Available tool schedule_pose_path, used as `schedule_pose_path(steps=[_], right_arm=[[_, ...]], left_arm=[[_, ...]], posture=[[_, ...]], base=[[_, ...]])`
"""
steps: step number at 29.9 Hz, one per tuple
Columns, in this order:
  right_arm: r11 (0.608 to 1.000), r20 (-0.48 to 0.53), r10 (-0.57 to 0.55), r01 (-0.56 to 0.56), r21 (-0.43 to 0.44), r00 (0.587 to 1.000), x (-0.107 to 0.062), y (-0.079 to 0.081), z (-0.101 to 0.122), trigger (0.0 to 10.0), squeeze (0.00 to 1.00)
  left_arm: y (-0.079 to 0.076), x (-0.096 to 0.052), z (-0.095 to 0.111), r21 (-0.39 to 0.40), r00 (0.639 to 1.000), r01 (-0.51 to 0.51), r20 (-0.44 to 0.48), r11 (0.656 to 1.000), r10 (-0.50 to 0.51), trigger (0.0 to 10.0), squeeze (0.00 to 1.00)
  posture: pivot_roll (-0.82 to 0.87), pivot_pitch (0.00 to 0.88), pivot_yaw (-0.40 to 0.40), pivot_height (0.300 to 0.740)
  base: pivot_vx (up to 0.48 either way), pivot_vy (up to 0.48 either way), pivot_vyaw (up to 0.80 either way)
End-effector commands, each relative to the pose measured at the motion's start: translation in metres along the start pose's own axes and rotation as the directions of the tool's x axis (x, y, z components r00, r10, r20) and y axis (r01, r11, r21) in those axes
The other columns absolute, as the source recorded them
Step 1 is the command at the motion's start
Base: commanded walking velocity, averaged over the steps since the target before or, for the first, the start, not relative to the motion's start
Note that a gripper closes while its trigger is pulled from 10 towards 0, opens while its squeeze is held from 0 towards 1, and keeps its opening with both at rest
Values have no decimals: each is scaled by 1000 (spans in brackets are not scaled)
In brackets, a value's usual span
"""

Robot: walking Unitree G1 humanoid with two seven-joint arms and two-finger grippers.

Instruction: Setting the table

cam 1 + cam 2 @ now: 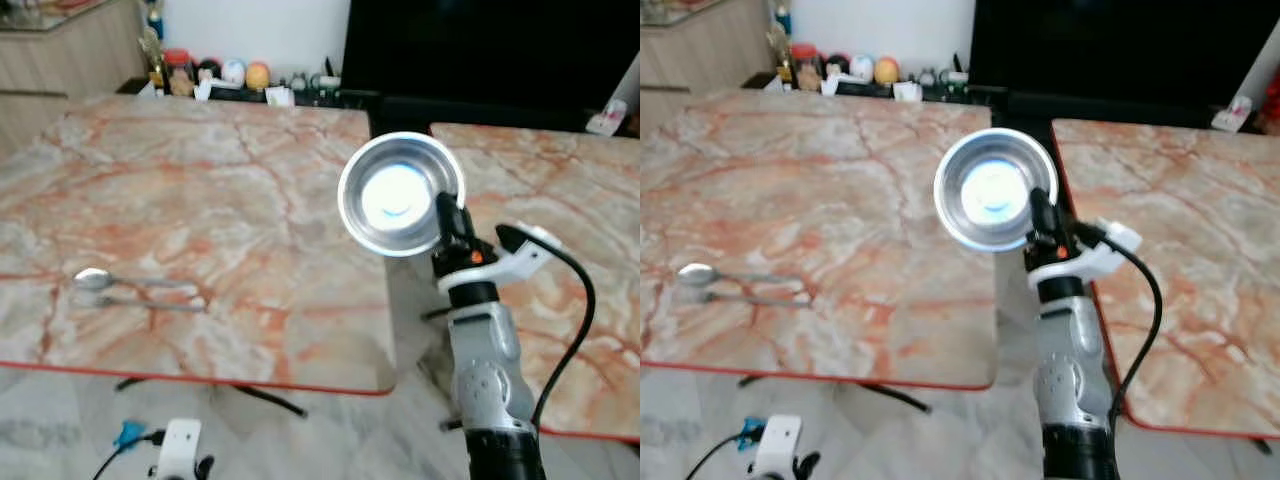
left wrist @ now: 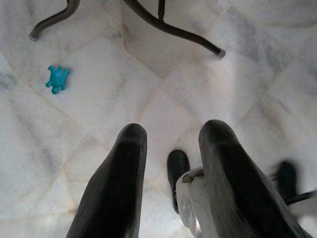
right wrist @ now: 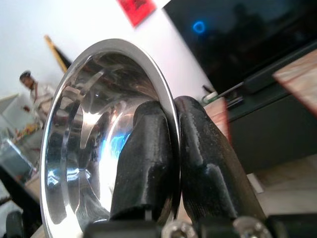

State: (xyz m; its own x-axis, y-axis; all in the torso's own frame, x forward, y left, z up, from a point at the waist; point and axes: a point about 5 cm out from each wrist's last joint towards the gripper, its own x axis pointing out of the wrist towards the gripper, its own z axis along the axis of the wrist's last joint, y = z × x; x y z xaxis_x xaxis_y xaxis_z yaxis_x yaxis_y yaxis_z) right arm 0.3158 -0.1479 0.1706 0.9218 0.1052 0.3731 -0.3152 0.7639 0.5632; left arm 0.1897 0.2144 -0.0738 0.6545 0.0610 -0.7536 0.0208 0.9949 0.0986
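A shiny steel bowl (image 1: 398, 194) hangs in the air above the gap between two marble tables, its hollow tilted toward me. My right gripper (image 1: 447, 212) is shut on the bowl's rim (image 3: 168, 124), one finger (image 3: 143, 158) inside and one outside. Two spoons (image 1: 135, 288) lie side by side on the left table (image 1: 200, 200) near its front edge. My left gripper (image 2: 171, 144) hangs low beside me, open, pointing at the floor.
The right table (image 1: 560, 200) stands across a narrow gap. Behind are a dark TV screen (image 1: 480, 45) and a low shelf with small jars and toys (image 1: 215, 75). A blue turtle toy (image 2: 58, 79) and table legs (image 2: 173, 27) are on the white marble floor.
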Motion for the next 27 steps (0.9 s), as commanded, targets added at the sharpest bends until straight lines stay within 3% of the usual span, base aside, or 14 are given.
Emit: schedule_pose_path(steps=[1,27], right_arm=[[999,21,-29,29,-19,999,-3,-7,8,10000,0],[998,32,-50,51,-34,998,-2,-11,12,10000,0]], left_arm=[[-7,0,-2,2,1000,19,-14,1000,-19,10000,0],[-5,1,1,11,1000,16,-9,1000,-16,10000,0]], posture=[[40,0,-16,740],[32,0,-6,740]], base=[[0,-442,0],[0,-442,0]])
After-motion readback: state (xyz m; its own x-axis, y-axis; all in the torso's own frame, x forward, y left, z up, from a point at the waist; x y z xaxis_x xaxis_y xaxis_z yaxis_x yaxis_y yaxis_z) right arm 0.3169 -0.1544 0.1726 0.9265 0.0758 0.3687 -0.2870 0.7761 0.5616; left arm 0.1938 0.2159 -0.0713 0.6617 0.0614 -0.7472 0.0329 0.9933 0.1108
